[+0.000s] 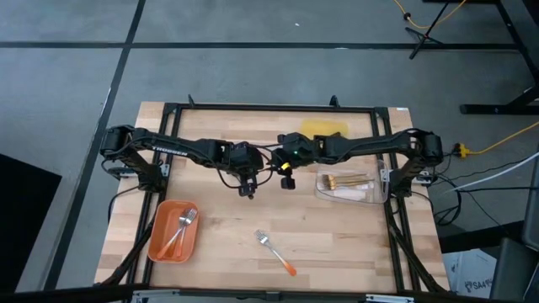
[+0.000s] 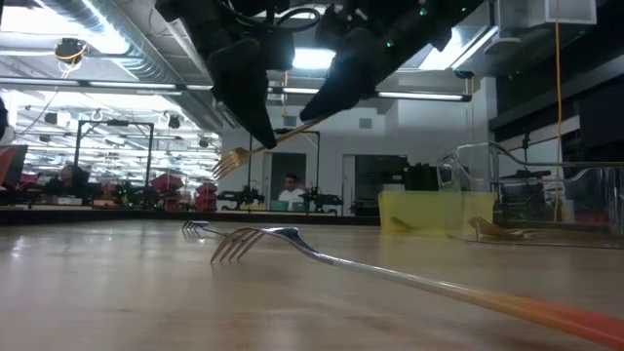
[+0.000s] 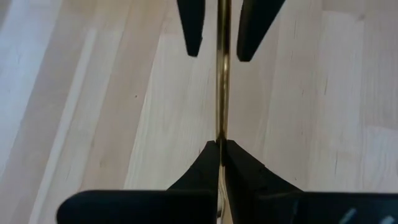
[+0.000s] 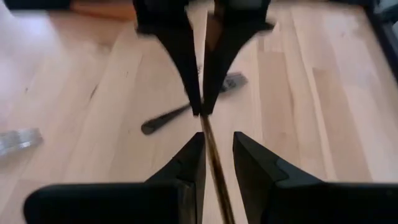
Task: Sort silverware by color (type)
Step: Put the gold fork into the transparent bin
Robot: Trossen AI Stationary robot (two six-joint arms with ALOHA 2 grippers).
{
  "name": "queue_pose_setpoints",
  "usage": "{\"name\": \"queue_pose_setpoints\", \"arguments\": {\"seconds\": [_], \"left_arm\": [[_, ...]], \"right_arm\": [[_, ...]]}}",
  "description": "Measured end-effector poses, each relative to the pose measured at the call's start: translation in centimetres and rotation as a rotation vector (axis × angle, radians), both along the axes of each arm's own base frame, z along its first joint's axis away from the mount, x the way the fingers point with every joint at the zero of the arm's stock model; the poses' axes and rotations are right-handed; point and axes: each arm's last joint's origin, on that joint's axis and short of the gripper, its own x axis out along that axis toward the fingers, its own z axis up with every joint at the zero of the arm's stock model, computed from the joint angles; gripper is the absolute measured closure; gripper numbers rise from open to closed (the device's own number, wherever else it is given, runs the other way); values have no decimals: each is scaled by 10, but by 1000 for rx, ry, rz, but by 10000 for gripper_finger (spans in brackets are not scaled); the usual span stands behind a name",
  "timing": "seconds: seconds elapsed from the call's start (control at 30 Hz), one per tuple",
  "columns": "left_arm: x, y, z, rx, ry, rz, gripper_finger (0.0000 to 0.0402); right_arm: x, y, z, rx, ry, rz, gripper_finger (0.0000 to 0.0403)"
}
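A gold fork (image 2: 255, 148) hangs above the table's middle with my left gripper (image 1: 246, 191) shut on it. Its tines (image 2: 228, 162) stick out past the fingers. Its handle (image 4: 215, 163) slants up between the open fingers of my right gripper (image 1: 287, 180), which stand on either side without touching it. A silver fork with an orange handle (image 1: 276, 252) lies flat on the table near the front edge. Another such fork (image 1: 180, 229) lies in the orange tray (image 1: 160, 246). Gold utensils (image 1: 344, 180) lie in the clear tray (image 1: 364, 195). My left gripper pinches the gold fork between its two fingers at the stem just behind the tines (image 3: 220, 138). The fingers slant down from the table's left side. The fork is lifted clear and tilted, tines low and handle rising toward my right gripper.
A yellow tray (image 1: 324, 128) stands at the table's far edge, behind the right arm. A dark long shape (image 4: 163, 121) shows on the wood under the grippers; utensil or shadow, I cannot tell. Bare wood lies between the orange tray and the clear tray.
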Motion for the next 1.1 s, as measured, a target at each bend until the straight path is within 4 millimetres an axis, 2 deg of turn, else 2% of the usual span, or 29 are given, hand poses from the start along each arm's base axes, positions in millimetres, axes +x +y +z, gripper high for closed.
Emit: {"name": "queue_pose_setpoints", "arguments": {"seconds": [0.47,1.1], "left_arm": [[1,0,0,1,-7,0,398],[1,0,1,4,-12,2,398]], "right_arm": [[2,0,-16,11,80,1,331],[4,-2,-13,-19,39,-40,331]]}}
